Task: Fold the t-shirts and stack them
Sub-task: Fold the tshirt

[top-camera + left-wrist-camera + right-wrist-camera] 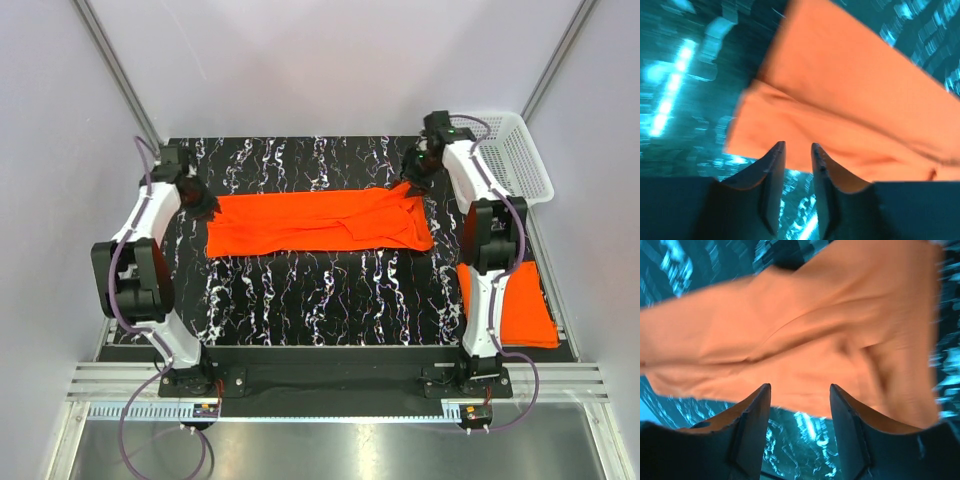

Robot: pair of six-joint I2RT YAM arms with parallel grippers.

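My left gripper sits barely parted, my right gripper wide apart, both empty at opposite ends of the t-shirt.

orange t-shirt spread flat, folded stack right

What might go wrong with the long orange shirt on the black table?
1. The long orange t-shirt is rumpled at its right end, so the open right gripper may catch only the top layer and undo the fold.
2. The left gripper has its jaws only narrowly apart near the left edge; it might pinch too little cloth and slip.
3. The folded orange t-shirt lies beside the right arm, which may nudge it.
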